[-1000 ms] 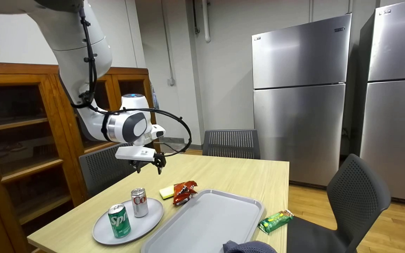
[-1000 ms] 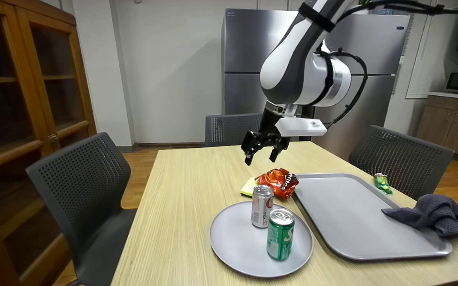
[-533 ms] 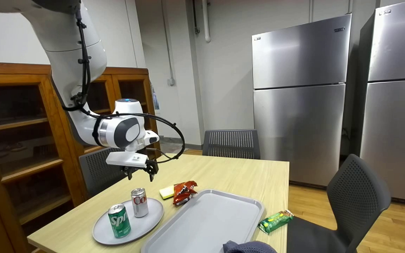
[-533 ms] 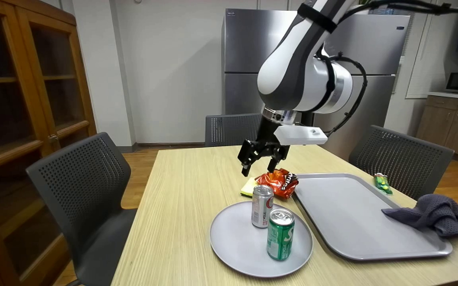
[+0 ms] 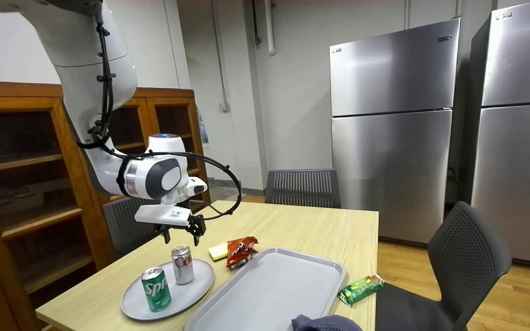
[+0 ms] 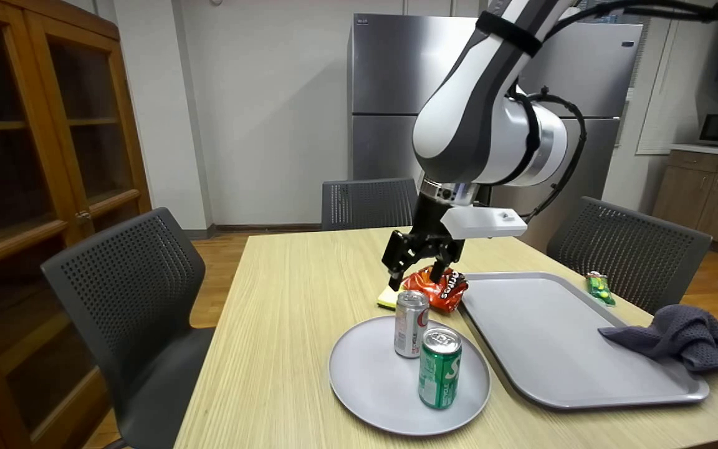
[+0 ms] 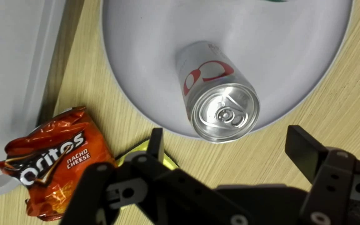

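One silver can (image 5: pixel 183 265) reads "Co", a bag (image 7: pixel 59 170) "Doritos".

2 steel refrigerators (image 5: pixel 391 151) stand by the wall (image 5: pixel 292 115).

Bright amb. light; glare/refl. on can lid (image 7: pixel 226 113), fridge (image 5: pixel 392 138).

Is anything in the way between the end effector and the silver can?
Nothing visible is. The open end effector hangs higher than the silver can, with no object between them. The green can stands beyond, on the plate; the Doritos bag and yellow sponge lie beside it.
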You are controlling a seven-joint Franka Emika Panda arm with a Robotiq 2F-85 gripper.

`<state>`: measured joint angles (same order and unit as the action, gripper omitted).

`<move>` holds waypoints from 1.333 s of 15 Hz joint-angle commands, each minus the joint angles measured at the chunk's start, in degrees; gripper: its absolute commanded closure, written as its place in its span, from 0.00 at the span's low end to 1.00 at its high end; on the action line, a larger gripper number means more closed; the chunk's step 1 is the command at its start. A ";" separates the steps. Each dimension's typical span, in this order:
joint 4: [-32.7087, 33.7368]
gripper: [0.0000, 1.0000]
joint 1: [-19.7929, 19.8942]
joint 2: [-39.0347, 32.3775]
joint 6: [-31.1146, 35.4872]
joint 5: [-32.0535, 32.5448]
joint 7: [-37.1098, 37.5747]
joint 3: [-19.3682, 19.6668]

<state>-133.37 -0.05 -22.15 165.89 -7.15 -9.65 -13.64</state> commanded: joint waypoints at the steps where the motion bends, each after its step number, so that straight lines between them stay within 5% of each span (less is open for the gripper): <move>1: -1.66 0.00 -0.04 1.48 -1.08 -0.14 0.74 0.03; 20: 2.98 0.00 -4.95 -4.82 -1.48 3.95 2.67 3.63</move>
<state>-132.17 -3.66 -26.36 165.83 -4.97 -9.20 -10.95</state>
